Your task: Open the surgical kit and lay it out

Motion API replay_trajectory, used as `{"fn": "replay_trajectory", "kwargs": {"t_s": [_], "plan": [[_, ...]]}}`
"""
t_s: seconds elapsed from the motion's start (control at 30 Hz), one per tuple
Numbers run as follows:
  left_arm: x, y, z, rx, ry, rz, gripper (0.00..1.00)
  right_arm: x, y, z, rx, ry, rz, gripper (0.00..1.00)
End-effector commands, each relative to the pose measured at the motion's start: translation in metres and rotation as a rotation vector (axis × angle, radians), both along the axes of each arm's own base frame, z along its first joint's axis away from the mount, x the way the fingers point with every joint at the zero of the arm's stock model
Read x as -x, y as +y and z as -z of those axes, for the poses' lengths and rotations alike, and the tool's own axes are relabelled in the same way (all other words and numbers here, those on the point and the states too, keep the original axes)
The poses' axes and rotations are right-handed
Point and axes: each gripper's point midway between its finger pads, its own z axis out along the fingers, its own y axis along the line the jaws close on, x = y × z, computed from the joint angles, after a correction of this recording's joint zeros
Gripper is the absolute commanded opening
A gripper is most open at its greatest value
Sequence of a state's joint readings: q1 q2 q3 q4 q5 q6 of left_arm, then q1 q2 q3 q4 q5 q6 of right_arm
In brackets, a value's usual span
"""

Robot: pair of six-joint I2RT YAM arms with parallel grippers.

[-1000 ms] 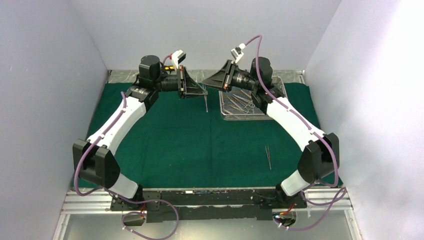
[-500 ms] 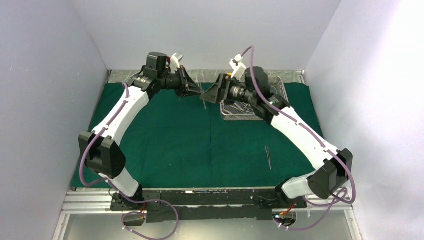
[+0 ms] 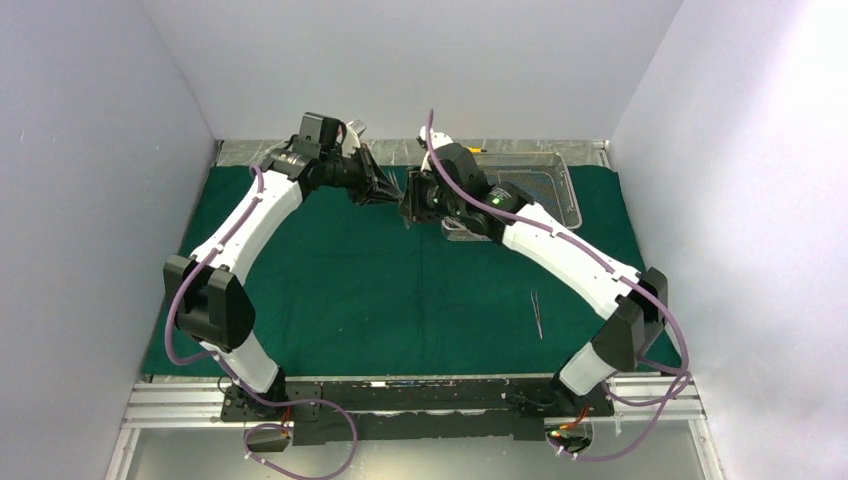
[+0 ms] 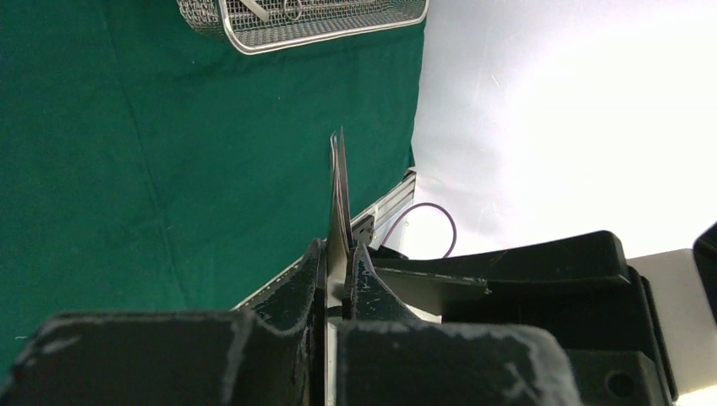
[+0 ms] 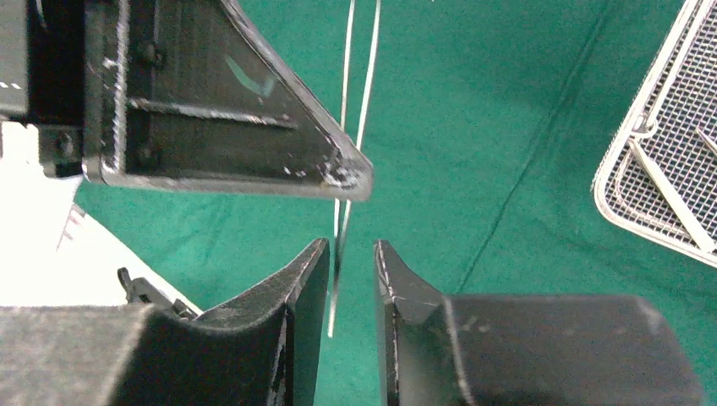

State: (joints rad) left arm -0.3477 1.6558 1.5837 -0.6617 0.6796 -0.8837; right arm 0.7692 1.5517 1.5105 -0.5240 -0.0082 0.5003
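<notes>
Right, green cloth (image 3: 380, 290) is spread flat over most of the table, a few soft creases, no folds left.

Left arm (image 3: 250, 225) and right arm (image 3: 560, 245) both reach to the far middle of the cloth and meet there nose to nose, above the cloth.

Mesh tray (image 3: 572, 190) sits on the far right part of the cloth, upright, just beyond the right arm's wrist. Steel instruments (image 5: 668, 190) lie inside it; count unreadable from these views.

Left gripper (image 4: 338, 254): fingers pressed together on a pair of tweezers (image 4: 340, 186), pinching it near its middle. It lies across the fingertips, an end sticking out on each side, clear of the cloth.

Right gripper (image 5: 351, 254): jaws part-way spread, straddling the same tweezers just past the left gripper's tip. A gap shows between the steel and the finger (image 5: 397, 279) on the tray side. On the other side the steel runs very near the finger; cannot tell whether it touches. Not clamped as far as the wrist view shows.

Second pair of tweezers (image 3: 537, 313) lies flat on the near right part of the cloth, well apart from tray and both grippers, pointing roughly near-to-far.
</notes>
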Motion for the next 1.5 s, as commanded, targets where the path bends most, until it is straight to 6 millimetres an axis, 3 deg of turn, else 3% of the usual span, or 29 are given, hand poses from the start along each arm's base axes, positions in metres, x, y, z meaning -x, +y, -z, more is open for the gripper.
{"fn": "replay_trajectory", "kwargs": {"t_s": [0.0, 0.17, 0.3, 0.33, 0.5, 0.57, 0.7, 1.13, 1.27, 1.47], "plan": [[0.0, 0.003, -0.013, 0.017, -0.014, -0.021, 0.0, -0.013, 0.012, -0.027, 0.019, -0.101, 0.019, 0.26], [-0.005, 0.006, -0.019, 0.043, -0.02, -0.038, 0.0, -0.015, 0.019, -0.016, 0.06, -0.066, 0.019, 0.02], [-0.007, 0.012, -0.024, 0.06, -0.026, -0.048, 0.03, -0.015, 0.016, -0.013, 0.068, -0.057, 0.036, 0.0], [-0.008, 0.014, -0.024, 0.064, -0.028, -0.049, 0.06, -0.015, 0.015, -0.014, 0.068, -0.061, 0.036, 0.0], [-0.016, 0.028, -0.024, 0.061, -0.036, -0.078, 0.46, -0.008, 0.018, -0.02, 0.031, -0.073, -0.006, 0.0], [-0.018, 0.033, -0.025, 0.058, -0.049, -0.08, 0.54, -0.003, 0.021, -0.02, 0.015, -0.073, -0.035, 0.0], [-0.022, 0.035, -0.027, 0.06, -0.074, -0.068, 0.59, 0.001, 0.024, -0.016, 0.013, -0.057, -0.061, 0.0], [-0.015, 0.035, -0.012, 0.056, -0.056, -0.034, 0.35, 0.001, 0.036, -0.015, -0.02, -0.033, -0.087, 0.0], [-0.014, 0.036, -0.008, 0.042, -0.062, -0.03, 0.34, 0.003, 0.038, -0.016, -0.036, -0.032, -0.101, 0.0], [-0.011, 0.034, -0.011, 0.06, -0.074, -0.011, 0.05, 0.003, 0.042, -0.01, -0.035, -0.003, -0.101, 0.0]]}}
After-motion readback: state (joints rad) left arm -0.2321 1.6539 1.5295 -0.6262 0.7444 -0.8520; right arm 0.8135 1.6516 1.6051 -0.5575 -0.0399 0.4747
